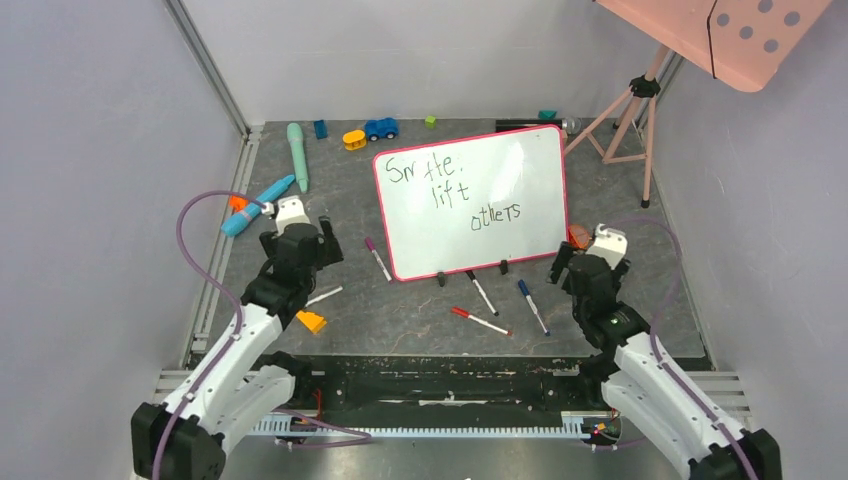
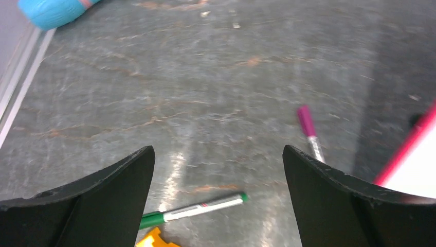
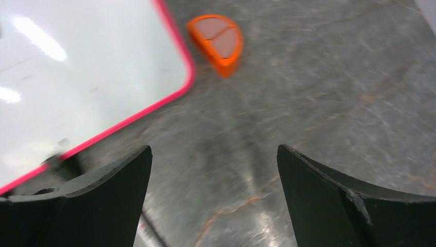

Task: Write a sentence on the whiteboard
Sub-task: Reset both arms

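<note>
The whiteboard stands mid-table on two black feet, its pink-red frame showing in the right wrist view and at a corner in the left wrist view. The sentence runs across it in three staggered black lines. My left gripper hovers left of the board, open and empty, over a green marker. My right gripper is by the board's lower right corner, open with nothing between its fingers.
Loose markers lie in front of the board: black, blue, red; a purple one lies left of it. An orange wedge sits near the left arm, an orange piece by the board's corner. Toys and a tripod stand behind.
</note>
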### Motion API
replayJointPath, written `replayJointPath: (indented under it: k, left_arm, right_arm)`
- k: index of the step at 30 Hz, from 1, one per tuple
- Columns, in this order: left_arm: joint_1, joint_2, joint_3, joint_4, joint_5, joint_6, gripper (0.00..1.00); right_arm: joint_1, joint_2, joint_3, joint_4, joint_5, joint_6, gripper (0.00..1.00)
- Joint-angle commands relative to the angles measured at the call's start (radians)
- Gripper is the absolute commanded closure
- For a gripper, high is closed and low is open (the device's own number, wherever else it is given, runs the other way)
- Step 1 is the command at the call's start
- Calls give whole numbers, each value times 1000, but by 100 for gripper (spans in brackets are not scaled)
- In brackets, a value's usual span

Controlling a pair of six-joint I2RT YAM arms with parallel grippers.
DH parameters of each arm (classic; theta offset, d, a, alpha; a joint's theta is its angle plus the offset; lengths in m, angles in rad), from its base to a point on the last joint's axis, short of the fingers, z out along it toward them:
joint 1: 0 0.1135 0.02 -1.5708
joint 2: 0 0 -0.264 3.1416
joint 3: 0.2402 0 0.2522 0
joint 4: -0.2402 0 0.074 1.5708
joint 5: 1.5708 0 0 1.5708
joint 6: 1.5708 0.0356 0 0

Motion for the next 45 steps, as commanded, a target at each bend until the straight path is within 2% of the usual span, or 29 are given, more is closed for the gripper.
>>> replayJointPath:
  k: [1, 4, 7, 9, 11, 16, 21, 26, 29, 33, 35, 37, 42, 45]
  left_arm:
    - [131, 45, -97, 215, 1, 72, 0]
    - [137, 89, -159, 364, -14, 127, 0]
    - [141, 152, -208, 505, -47, 151, 0]
    - [142, 191, -243, 619, -59, 187, 0]
    - [145, 227, -284, 729, -60, 211, 0]
    - [158, 287, -371, 992, 38, 302, 0]
    - [209, 445, -325, 1159, 151, 340, 0]
    - [264, 487, -307, 1191, 237, 353, 0]
    - [296, 519, -349, 1299, 272, 342, 0]
    - [302, 657, -336, 1413, 343, 365, 2]
    - [304, 637, -335, 1375, 351, 363, 0]
    - [305, 647, -341, 1407, 349, 365, 1]
    - [305, 644, -341, 1404, 351, 365, 0]
    - [304, 644, -341, 1405, 351, 365, 0]
  right_arm:
    - [-233, 9, -107, 251, 7, -64, 8]
    - [-344, 43, -187, 485, -3, -130, 7]
    - [-346, 107, -266, 715, 91, -243, 2]
    - [-345, 150, -319, 860, 84, -346, 2]
    - [-345, 172, -378, 967, 84, -361, 2]
    - [-344, 249, -501, 1306, -38, -510, 2]
    - [-345, 401, -533, 1544, -109, -563, 2]
    - [-345, 524, -529, 1683, -157, -565, 2]
    - [-345, 575, -530, 1740, -201, -575, 2]
    - [-346, 639, -542, 1809, -255, -590, 2]
    - [-346, 686, -540, 1849, -276, -596, 2]
    - [-346, 728, -535, 1895, -292, -609, 2]
    - [-348, 718, -447, 1702, -237, -587, 2]
    - [-347, 718, -454, 1726, -235, -591, 2]
